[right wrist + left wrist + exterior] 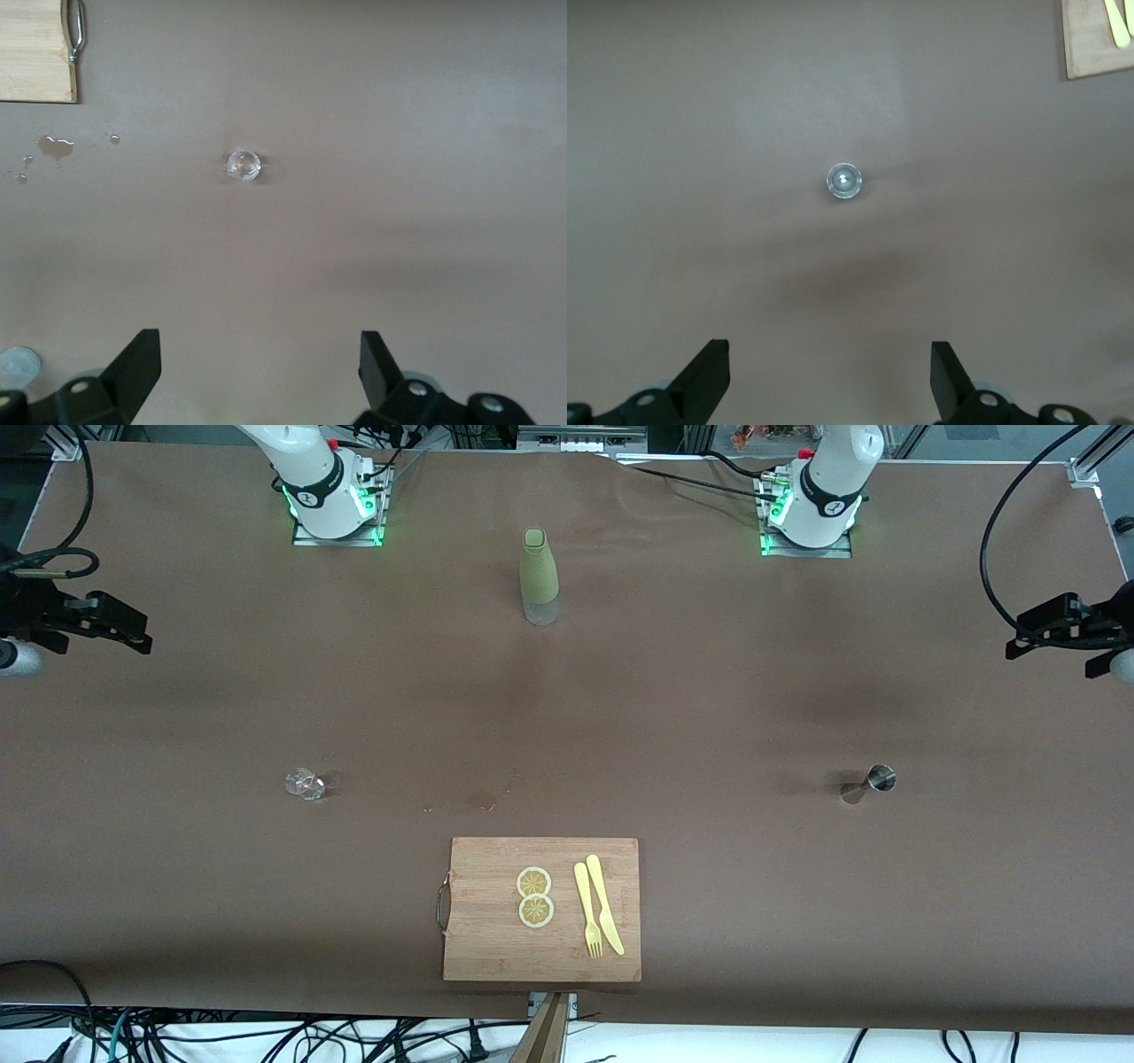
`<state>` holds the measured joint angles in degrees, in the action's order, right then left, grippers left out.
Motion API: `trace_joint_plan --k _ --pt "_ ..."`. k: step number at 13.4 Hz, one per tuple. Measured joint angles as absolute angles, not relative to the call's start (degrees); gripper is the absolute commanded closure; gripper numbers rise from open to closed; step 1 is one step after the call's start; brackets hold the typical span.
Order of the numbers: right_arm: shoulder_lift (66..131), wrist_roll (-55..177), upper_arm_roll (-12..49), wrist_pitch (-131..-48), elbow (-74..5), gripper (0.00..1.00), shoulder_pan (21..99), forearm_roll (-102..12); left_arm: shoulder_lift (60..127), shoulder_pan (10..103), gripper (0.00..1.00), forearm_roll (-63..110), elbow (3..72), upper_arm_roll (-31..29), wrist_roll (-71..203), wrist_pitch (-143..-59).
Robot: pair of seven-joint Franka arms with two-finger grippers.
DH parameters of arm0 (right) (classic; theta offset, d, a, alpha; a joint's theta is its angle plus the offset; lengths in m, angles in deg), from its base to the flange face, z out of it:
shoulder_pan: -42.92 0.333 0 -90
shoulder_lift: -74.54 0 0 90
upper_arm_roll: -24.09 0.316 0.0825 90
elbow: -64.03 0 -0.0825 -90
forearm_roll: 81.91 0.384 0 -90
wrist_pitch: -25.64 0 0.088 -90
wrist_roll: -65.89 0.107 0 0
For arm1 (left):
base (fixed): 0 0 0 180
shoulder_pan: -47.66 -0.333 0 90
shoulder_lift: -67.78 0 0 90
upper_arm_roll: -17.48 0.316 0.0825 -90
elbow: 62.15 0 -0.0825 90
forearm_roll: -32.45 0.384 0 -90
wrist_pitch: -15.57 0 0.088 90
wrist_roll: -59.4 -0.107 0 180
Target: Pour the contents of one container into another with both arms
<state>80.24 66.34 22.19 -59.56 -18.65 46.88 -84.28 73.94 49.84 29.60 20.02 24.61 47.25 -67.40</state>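
Observation:
A small clear glass (304,783) stands toward the right arm's end of the table. My right gripper (133,633) hangs high over it, open and empty; in the right wrist view the glass (244,166) lies far below the spread fingers of that gripper (260,347). A steel jigger (879,779) stands toward the left arm's end. My left gripper (1019,642) hangs high over it, open with nothing in it. The left wrist view looks straight down into the jigger (844,181), well under the gripper (830,352).
An olive-green bottle (539,576) with a clear base stands between the two arm bases. A wooden cutting board (478,948), nearest the front camera, carries two lemon slices (535,896), a yellow fork (586,908) and knife (605,903). Small wet drops (483,802) lie beside the board.

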Motion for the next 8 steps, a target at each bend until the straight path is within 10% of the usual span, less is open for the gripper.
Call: trace_joint_plan --k 8 --pt "80.7 66.3 22.0 -59.6 -18.7 0.00 46.7 -84.3 73.2 49.8 0.00 29.6 20.7 23.7 52.3 -67.2"
